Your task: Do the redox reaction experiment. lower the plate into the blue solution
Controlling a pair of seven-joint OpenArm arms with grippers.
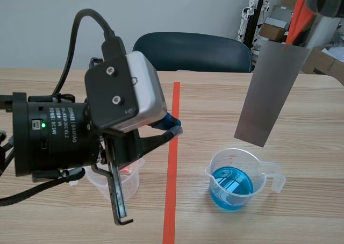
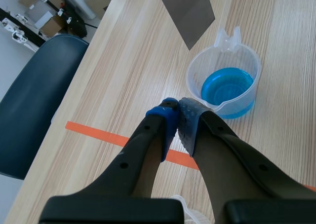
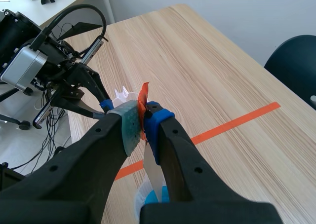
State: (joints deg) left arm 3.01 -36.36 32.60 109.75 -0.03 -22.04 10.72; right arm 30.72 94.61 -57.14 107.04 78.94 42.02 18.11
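**Scene view.**
- Robot arms: one in full view, the left, low across the foreground. Its left gripper has its tips together and holds nothing. The small white print on the wrist joint is mostly too fine to read; one word looks like "DAMIAO".
- Metal plate: one, grey, hanging tilted from an orange clip at its top edge. Its lower edge is above the beaker, not in the liquid.
- Beakers: two. The clear beaker holds the blue solution. The small beaker stands behind the left arm, its contents unclear.
- Tape line: one.
- Chair: one, beyond the table.

**Left wrist view.**
- Left gripper: blue and grey-green pads pressed together, nothing between them.
- Ahead of the gripper is the clear beaker, with the blue solution in its base. One corner of the plate hangs over the table just beyond it.

**Right wrist view.**
- Right gripper: fingers clamped on the orange clip. The plate hangs below them, over a glimpse of blue.
- The left arm and the small beaker are beyond.
- No writing is legible here.
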